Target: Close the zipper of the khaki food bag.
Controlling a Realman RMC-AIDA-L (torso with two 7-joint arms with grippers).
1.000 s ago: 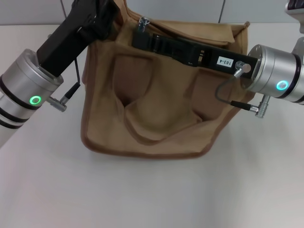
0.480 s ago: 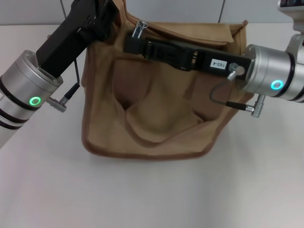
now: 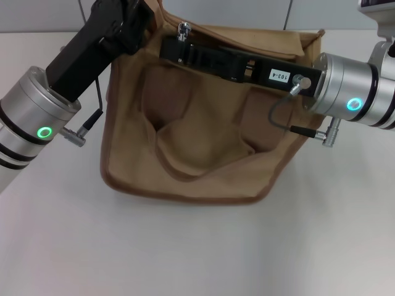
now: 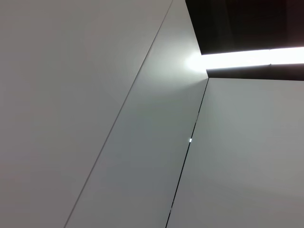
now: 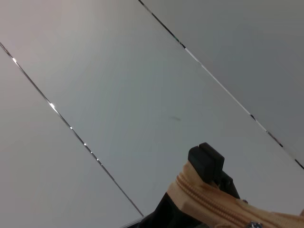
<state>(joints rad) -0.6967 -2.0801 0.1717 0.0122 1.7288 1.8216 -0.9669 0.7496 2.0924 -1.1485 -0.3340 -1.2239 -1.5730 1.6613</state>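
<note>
Here, in the head view, the khaki food bag [image 3: 197,135] sits on the white worktop [image 3: 185,259]. The left gripper [image 3: 139,15] is at the bag's upper left corner; it grips the fabric there. The right gripper [image 3: 179,44] lies along the top edge, at the silver pull of the zipper [image 3: 183,28] near the left end; whether it pinches the pull cannot be told. Most of the closing still looks to be done.

The left wrist view shows wall, a bright light strip and dark ceiling.

The right wrist view shows zipper track [image 5: 213,202].
</note>
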